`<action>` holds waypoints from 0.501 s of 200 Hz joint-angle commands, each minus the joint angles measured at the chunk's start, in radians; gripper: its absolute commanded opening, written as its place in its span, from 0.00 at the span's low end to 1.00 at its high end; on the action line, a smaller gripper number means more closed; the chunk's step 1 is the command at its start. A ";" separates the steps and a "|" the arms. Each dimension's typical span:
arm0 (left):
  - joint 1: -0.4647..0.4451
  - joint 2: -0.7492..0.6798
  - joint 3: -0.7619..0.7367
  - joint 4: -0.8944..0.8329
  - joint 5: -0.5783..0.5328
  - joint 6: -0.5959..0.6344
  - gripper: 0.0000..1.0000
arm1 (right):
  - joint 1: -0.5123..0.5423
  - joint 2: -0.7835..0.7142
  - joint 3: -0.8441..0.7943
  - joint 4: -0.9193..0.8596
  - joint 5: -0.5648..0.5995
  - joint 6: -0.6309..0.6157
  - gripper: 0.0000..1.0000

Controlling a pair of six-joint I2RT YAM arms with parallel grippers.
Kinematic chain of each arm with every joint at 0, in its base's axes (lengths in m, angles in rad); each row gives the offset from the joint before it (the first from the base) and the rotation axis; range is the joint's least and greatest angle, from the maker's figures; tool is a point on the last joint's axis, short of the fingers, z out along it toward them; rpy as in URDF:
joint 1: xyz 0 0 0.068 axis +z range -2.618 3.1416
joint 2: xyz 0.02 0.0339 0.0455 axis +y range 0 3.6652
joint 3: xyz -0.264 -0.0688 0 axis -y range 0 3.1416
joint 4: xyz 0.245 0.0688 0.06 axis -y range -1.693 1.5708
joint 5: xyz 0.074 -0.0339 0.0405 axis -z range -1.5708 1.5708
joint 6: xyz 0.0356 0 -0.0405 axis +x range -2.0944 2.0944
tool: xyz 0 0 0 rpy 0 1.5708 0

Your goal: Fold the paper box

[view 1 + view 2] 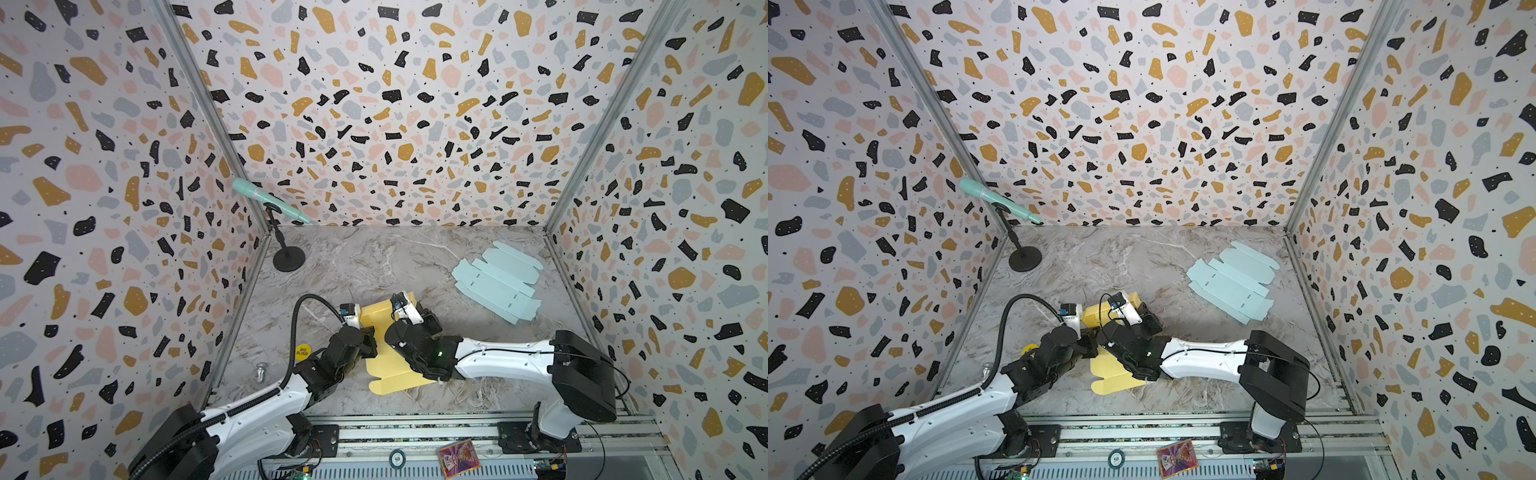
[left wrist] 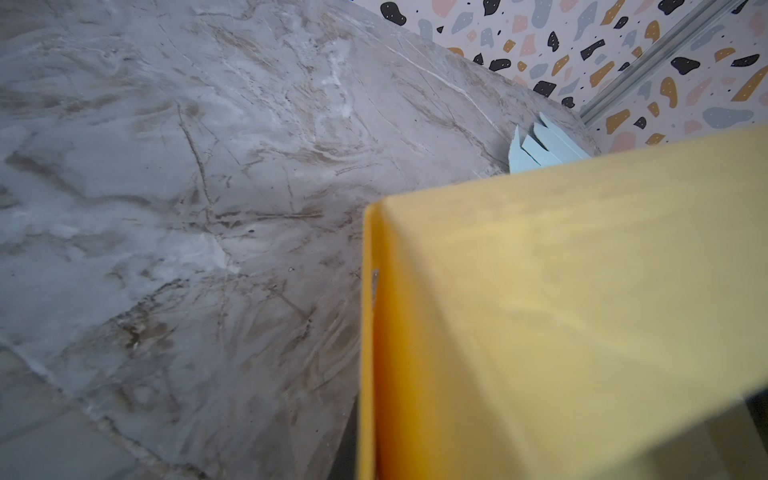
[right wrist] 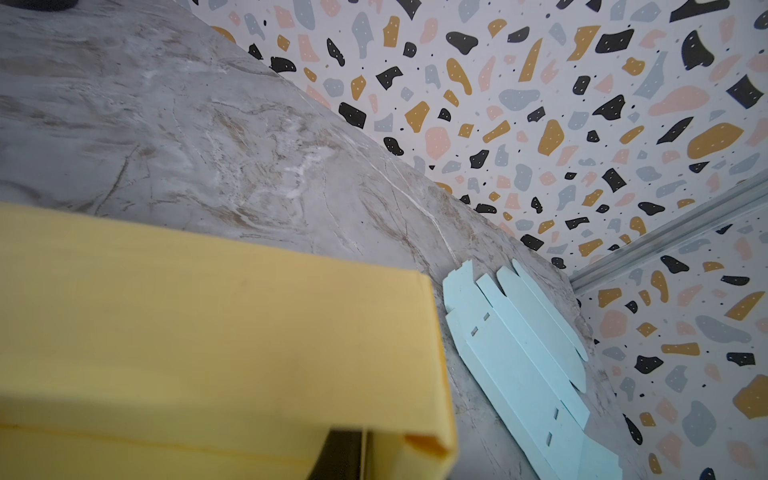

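Near the front, the box lay half-flat on the table, its far flap raised. The left gripper was pinched together on its left edge. The right gripper sat at the raised flap, jaws hidden, so I cannot tell its grip. Farther right lay a blue sheet.

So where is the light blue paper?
In both top views the light blue paper lies flat on the marble table, at the far right near the back corner, beyond the yellow box.

Marble table bears yellow paper box, flat blue blank, microphone stand.
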 commanded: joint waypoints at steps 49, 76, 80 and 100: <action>-0.017 -0.013 0.005 0.127 0.053 0.017 0.00 | -0.024 0.043 0.037 -0.002 -0.014 -0.030 0.00; -0.017 -0.011 0.000 0.138 0.056 0.010 0.00 | -0.024 0.029 0.029 0.022 -0.027 -0.026 0.12; -0.017 -0.011 -0.001 0.140 0.056 0.009 0.00 | -0.023 0.025 0.027 0.027 -0.029 -0.026 0.14; -0.018 -0.014 -0.003 0.143 0.054 0.008 0.00 | -0.018 0.014 0.019 0.042 -0.032 -0.025 0.20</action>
